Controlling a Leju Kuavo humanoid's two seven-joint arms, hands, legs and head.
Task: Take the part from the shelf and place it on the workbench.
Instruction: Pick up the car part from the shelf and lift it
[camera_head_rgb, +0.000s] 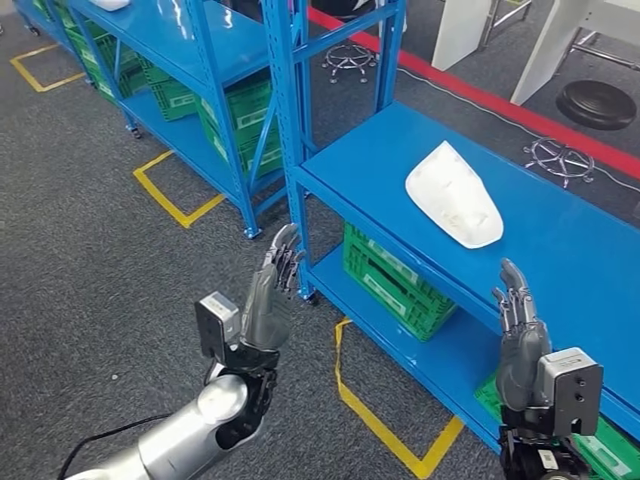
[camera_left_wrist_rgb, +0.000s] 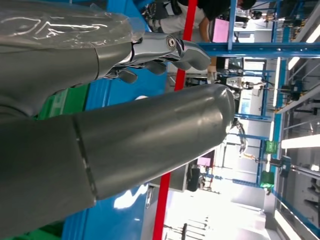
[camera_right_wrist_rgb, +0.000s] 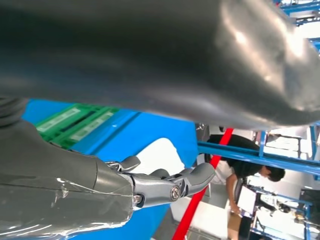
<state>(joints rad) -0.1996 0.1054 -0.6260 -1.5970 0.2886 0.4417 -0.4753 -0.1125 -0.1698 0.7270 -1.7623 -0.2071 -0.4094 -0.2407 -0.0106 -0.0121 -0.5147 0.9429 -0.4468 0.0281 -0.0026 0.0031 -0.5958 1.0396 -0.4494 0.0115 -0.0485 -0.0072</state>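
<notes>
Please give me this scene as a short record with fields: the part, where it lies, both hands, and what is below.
part: white moulded part, lying flat
support: top of blue shelf
left hand: raised, holds nothing, beside the shelf's corner post
right hand: raised, holds nothing, short of the part
below: green crate on the lower shelf level
task state: part not yet touched

A white part (camera_head_rgb: 453, 193) lies on a bright blue shelf (camera_head_rgb: 558, 240) over green lattice-sided crates (camera_head_rgb: 392, 280), with yellow tape outlines (camera_head_rgb: 385, 425) on speckled grey carpet (camera_head_rgb: 83, 240) and a red floor stripe (camera_head_rgb: 483, 95) at the far right.
</notes>
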